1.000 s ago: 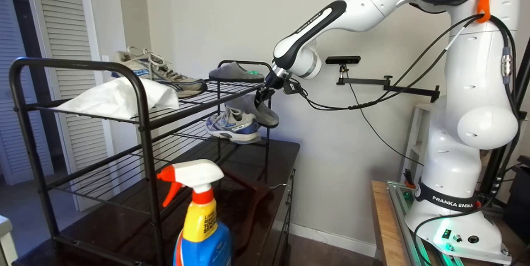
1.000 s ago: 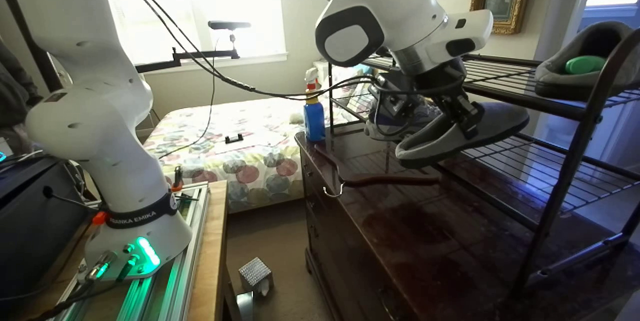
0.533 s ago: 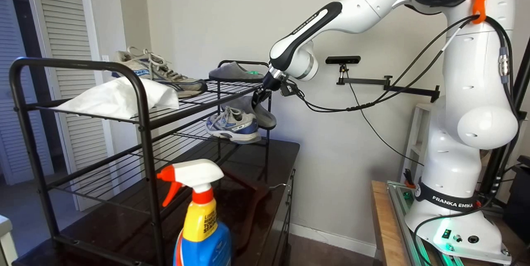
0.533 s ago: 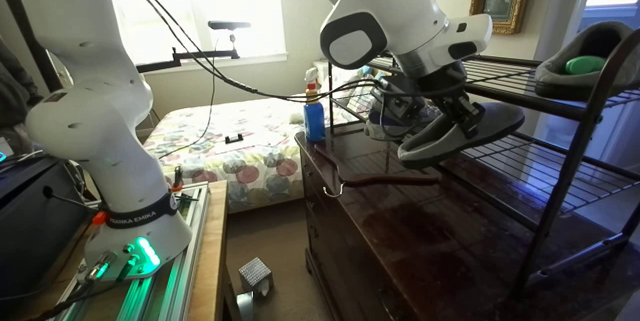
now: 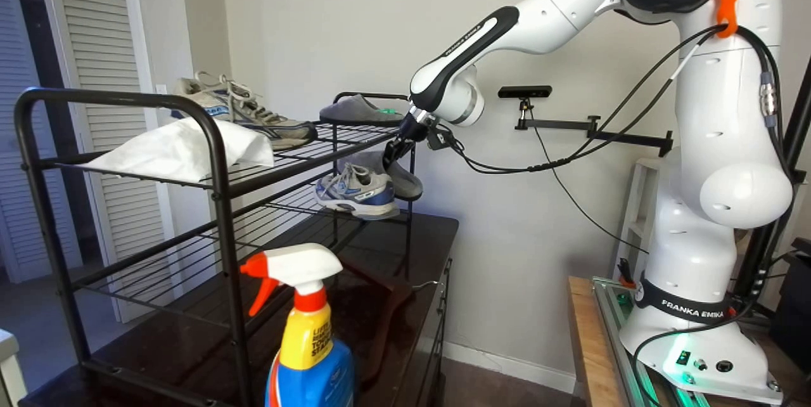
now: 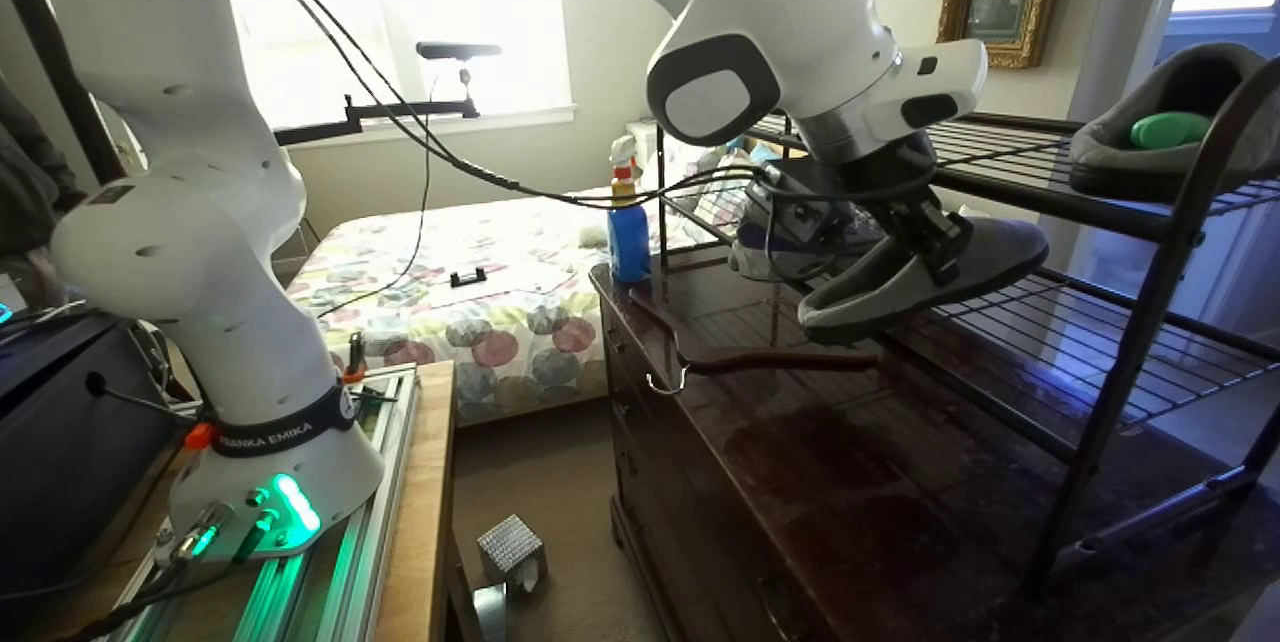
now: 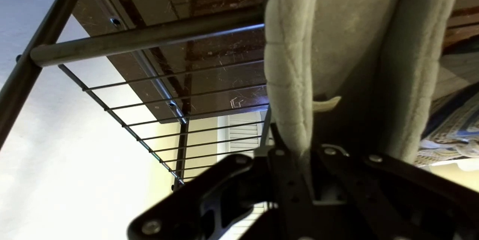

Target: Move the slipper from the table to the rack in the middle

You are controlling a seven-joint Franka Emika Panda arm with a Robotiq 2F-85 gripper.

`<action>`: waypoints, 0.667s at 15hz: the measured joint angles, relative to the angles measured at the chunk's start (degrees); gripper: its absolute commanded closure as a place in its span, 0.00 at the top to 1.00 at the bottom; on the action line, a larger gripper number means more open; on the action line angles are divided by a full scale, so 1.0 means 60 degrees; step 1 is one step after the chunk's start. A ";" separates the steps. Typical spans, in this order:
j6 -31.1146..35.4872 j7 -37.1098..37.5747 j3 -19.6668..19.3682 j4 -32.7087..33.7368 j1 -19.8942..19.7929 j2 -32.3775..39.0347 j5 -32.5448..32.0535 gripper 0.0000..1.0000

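The dark grey slipper with a pale lining (image 6: 990, 262) is held in the air above the glossy dark table (image 6: 850, 482), tilted with its heel low and toe high. It also shows in an exterior view (image 5: 408, 184) and fills the upper wrist view (image 7: 290, 57). My gripper (image 6: 935, 242) holds its side edge, with one finger inside the opening (image 7: 299, 157). The black rack (image 6: 1130, 352) stands on the table. The toe is between the top and middle tiers, above the middle tier's wires (image 6: 1120, 332); the heel juts out in front. I cannot tell whether it touches the rack.
A blue-white sneaker (image 5: 358, 191) sits on the middle tier beside the slipper. The top tier bears a paler grey slipper (image 6: 1100, 147) with a green object, another sneaker (image 5: 253, 115) and a white bag (image 5: 184, 150). A spray bottle (image 6: 628, 237) and wooden hanger (image 6: 780, 360) are on the table.
My gripper and the held slipper have moved slightly down and a little toward the rack. The grip on the slipper has begun to open. Other objects have not moved.
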 measured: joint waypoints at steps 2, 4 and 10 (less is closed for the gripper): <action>0.0000 0.0000 0.0003 0.0005 -0.0002 0.0003 0.0000 0.56; 0.0000 0.0000 0.0005 0.0006 -0.0003 0.0003 0.0000 0.69; -0.0029 0.0007 -0.0044 -0.0018 0.0002 -0.0006 -0.0165 1.00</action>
